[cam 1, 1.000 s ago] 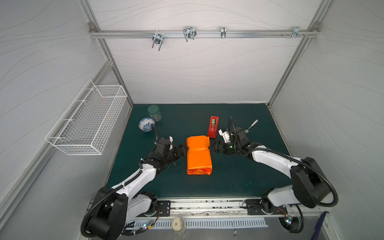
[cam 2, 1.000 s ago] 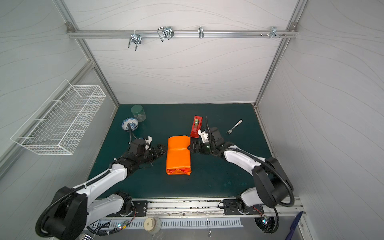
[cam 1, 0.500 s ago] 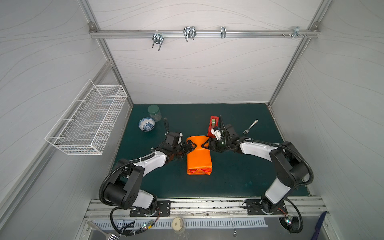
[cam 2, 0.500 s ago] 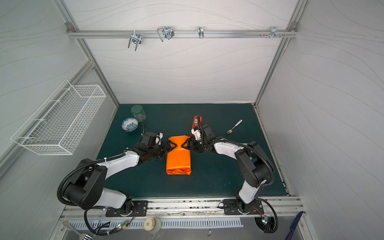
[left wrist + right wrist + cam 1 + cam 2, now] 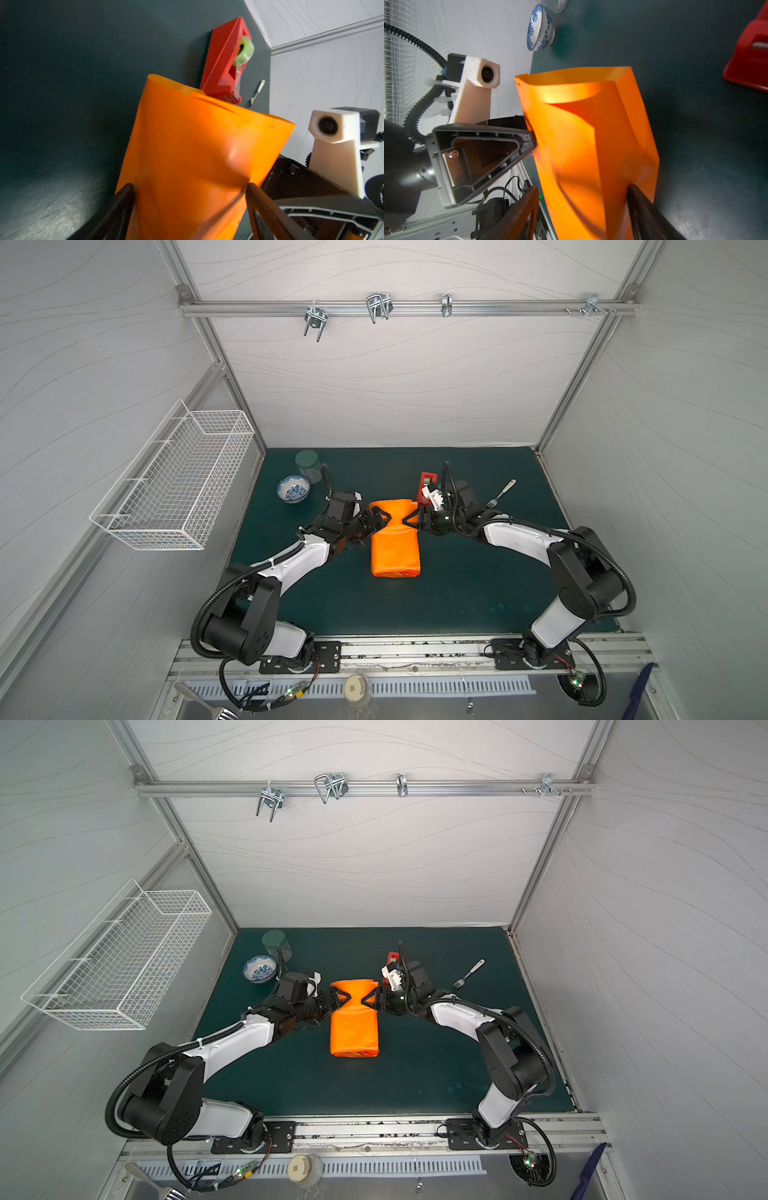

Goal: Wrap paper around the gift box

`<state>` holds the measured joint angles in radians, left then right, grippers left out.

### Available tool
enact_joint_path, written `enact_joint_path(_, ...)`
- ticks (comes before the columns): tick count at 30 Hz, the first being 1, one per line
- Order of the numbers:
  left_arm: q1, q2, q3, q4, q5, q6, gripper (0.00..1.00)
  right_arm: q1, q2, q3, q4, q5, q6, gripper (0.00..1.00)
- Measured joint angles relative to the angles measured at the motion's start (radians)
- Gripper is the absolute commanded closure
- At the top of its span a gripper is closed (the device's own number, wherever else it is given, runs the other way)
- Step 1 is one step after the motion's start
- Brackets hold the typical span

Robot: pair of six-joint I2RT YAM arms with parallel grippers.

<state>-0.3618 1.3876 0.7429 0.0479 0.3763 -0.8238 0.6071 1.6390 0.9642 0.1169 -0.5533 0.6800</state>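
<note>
At 6 o'clock on the table (image 5: 457,597), the near end of the paper (image 5: 395,549) is lying folded shut. The gift box is staying hidden inside, so I am only judging that it is sitting in that near half of the sleeve.

Just beyond, the left end effector (image 5: 385,517) is pushing in from 9 o'clock and the right end effector (image 5: 407,519) from 3 o'clock. Each has its jaws standing spread, one finger low and one high, straddling the sleeve's side wall rather than clamping it. Between them the paper is narrowing to a waist.

To be doing this tuck well, both sides should be going in evenly and tight against the box's far face, keeping the creases sharp and the top flap uncrushed. The thin glossy sheet is probably going to spring back once released.

Toward 12 o'clock the sleeve's mouth is gaping open in the right wrist view. The tape dispenser (image 5: 429,480) is sitting just behind it at 1 o'clock, and a fork (image 5: 502,492) is lying farther off at 2 o'clock.

A second ago both end effectors were standing just beside the parcel and its far end was showing full width. Now they are sitting nearer 12 o'clock, pressing in.
</note>
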Motion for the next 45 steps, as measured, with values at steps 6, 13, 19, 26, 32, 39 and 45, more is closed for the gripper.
enact_joint_path(6,0.007,-0.053,0.035,-0.015,-0.002,0.01,0.17,-0.007,-0.042,0.018,0.011,0.015,-0.027,0.33)
enact_joint_path(13,0.001,-0.116,0.032,-0.021,-0.004,0.025,0.2,0.011,-0.124,-0.007,0.061,0.06,-0.098,0.35)
enact_joint_path(19,-0.032,-0.138,-0.006,-0.018,-0.02,0.05,0.23,0.029,-0.168,-0.096,0.14,0.112,-0.153,0.36)
enact_joint_path(26,-0.065,-0.143,-0.039,-0.003,-0.019,0.068,0.23,0.035,-0.172,-0.179,0.16,0.15,-0.153,0.37)
enact_joint_path(32,-0.072,-0.161,-0.006,-0.06,-0.017,0.072,0.23,0.048,-0.232,-0.18,0.114,0.163,-0.111,0.37)
enact_joint_path(39,-0.098,-0.227,0.013,-0.146,0.007,0.04,0.22,0.06,-0.333,-0.167,0.008,0.173,-0.033,0.36)
enact_joint_path(45,-0.111,-0.254,0.012,-0.185,0.022,0.026,0.21,0.064,-0.344,-0.195,-0.027,0.167,0.022,0.36)
